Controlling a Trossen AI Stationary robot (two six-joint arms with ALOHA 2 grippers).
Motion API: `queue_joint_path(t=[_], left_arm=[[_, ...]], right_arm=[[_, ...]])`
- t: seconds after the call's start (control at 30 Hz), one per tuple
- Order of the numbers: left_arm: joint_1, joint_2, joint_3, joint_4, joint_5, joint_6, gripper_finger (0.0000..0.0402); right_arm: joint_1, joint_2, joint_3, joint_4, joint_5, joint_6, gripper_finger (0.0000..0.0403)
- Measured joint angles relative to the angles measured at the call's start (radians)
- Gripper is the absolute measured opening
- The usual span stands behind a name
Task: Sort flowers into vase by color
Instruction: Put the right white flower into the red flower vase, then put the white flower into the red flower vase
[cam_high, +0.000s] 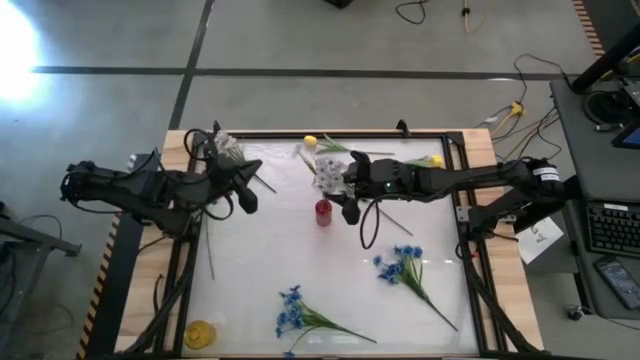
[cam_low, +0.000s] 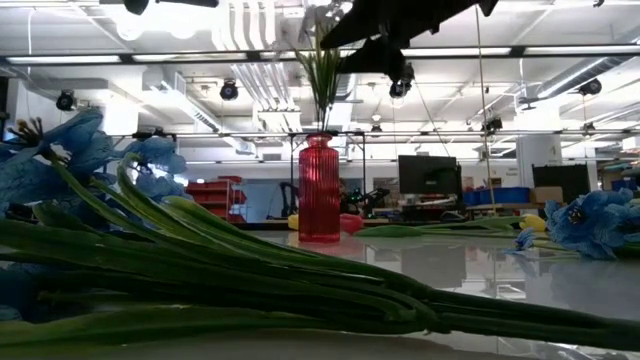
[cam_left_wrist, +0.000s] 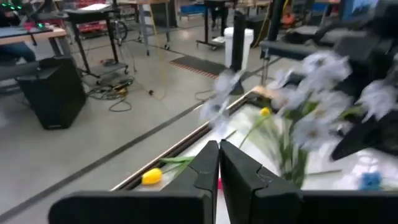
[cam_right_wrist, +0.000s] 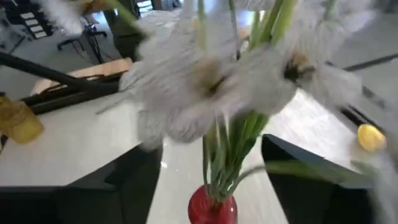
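Your right gripper (cam_high: 337, 196) sits over the red vase (cam_high: 323, 213) near the bench (cam_high: 260, 270) centre. The wrist cam shows its jaws apart, one dark finger (cam_right_wrist: 134, 186) on each side of the vase neck, neither touching the stems. A white spray (cam_right_wrist: 217, 74) stands in the vase w/ its green stems running down into the mouth and its blossoms fanned out above; from overhead the blossoms show just beside the vase, toward the far edge.

Your left gripper (cam_high: 250, 200) hovers over the bench's left part, well apart from the vase, jaws together w/ nothing between them in its own wrist view (cam_left_wrist: 219, 180). A second white spray (cam_high: 226, 148) lies at the far left corner, near that arm.

Rest of the flowers, all flat on the bench:
- yellow tulip (cam_high: 311, 141) at the far edge, beyond the vase
- another yellow tulip (cam_high: 436, 160) far right, partly behind your right arm
- blue bunch (cam_high: 402, 262) right of centre, stem pointing toward the near right corner
- blue bunch no. 2 (cam_high: 292, 308) at the near edge, stems pointing right

A yellow vase (cam_high: 200, 334) stands at the near left corner. Low cam: red vase upright mid-bench w/ green stems rising from it and blue blooms lying in the foreground.
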Motion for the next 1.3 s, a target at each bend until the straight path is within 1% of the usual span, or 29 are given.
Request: queue_joint_path(t=[0.07, 0.2, 0.3, 0.37, 0.4, 0.47, 0.57, 0.63, 0.7, 0.77, 0.9, 1.0, 1.07, 1.1, 1.3], left_arm=[[0.002, -0.011, -0.038, -0.006, -0.022, -0.027, 0.0], [0.007, -0.025, -0.119, -0.015, -0.028, -0.193, 0.0], [0.007, -0.017, -0.174, -0.011, -0.017, -0.254, 0.0], [0.008, -0.009, -0.209, -0.009, -0.017, -0.268, 0.0], [0.008, -0.006, -0.223, -0.014, -0.017, -0.299, 0.0], [0.011, -0.004, -0.243, -0.037, -0.017, -0.413, 0.0001], [0.025, -0.009, -0.285, -0.09, -0.019, -0.644, 0.0001], [0.054, -0.013, -0.303, -0.149, -0.011, -0.831, 0.0001], [0.121, -0.022, -0.317, -0.233, 0.054, -1.011, 0.0001], [0.213, -0.027, -0.34, -0.291, 0.158, -1.117, 0.0001], [0.418, -0.03, -0.383, -0.269, 0.412, -1.167, 0.0001], [0.545, -0.026, -0.414, -0.22, 0.569, -1.17, 0.0001], [0.607, -0.028, -0.428, -0.207, 0.62, -1.161, 0.0001], [0.631, -0.026, -0.431, -0.204, 0.627, -1.159, 0.0001], [0.724, -0.01, -0.43, -0.174, 0.62, -1.155, 0.0001]], right_arm=[[0.001, -0.008, 0.0, -0.02, 0.0, 0.019, 0.0295], [0.012, -0.022, 0.031, -0.14, 0.0, 0.009, 0.0333], [0.018, -0.024, 0.072, -0.227, 0.0, -0.007, 0.0347], [0.021, -0.024, 0.104, -0.296, 0.001, -0.025, 0.0351], [0.023, -0.024, 0.121, -0.326, 0.002, -0.03, 0.0351], [0.024, -0.024, 0.159, -0.408, 0.006, -0.03, 0.0352], [0.024, -0.026, 0.234, -0.561, 0.007, 0.006, 0.0352], [0.024, -0.029, 0.288, -0.666, 0.009, 0.024, 0.0352], [0.024, -0.037, 0.336, -0.739, 0.012, 0.031, 0.0352], [0.024, -0.045, 0.372, -0.79, 0.028, 0.032, 0.0352], [0.024, -0.073, 0.425, -0.822, 0.071, 0.033, 0.0344], [0.024, -0.106, 0.452, -0.838, 0.098, 0.024, 0.0336], [0.024, -0.135, 0.464, -0.846, 0.108, 0.033, 0.0329], [0.024, -0.152, 0.465, -0.852, 0.114, 0.035, 0.0327], [0.024, -0.24, 0.463, -0.904, 0.138, 0.122, 0.0325]])
